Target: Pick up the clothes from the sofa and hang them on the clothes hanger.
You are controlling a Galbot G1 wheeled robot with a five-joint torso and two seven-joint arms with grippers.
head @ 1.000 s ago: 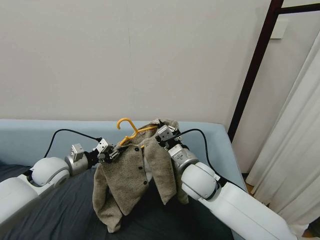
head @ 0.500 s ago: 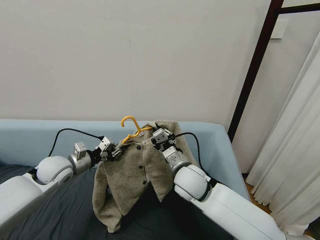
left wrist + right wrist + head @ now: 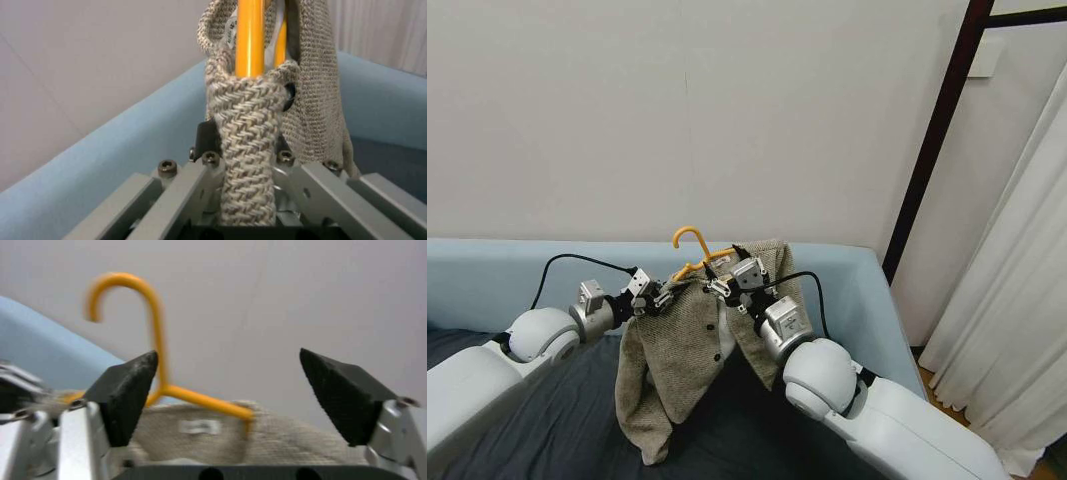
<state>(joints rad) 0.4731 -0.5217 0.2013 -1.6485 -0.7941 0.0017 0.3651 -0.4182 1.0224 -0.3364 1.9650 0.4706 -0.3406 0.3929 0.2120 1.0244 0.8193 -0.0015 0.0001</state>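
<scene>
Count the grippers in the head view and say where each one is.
2. The left gripper is shut on the cardigan at one shoulder, over an end of the hanger. The right gripper is open at the collar, by the hanger's neck.

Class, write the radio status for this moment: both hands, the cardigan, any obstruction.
Left hand shut on cardigan shoulder over hanger end. Right hand open at collar. Cardigan draped on hanger above sofa. No obstruction seen.
</scene>
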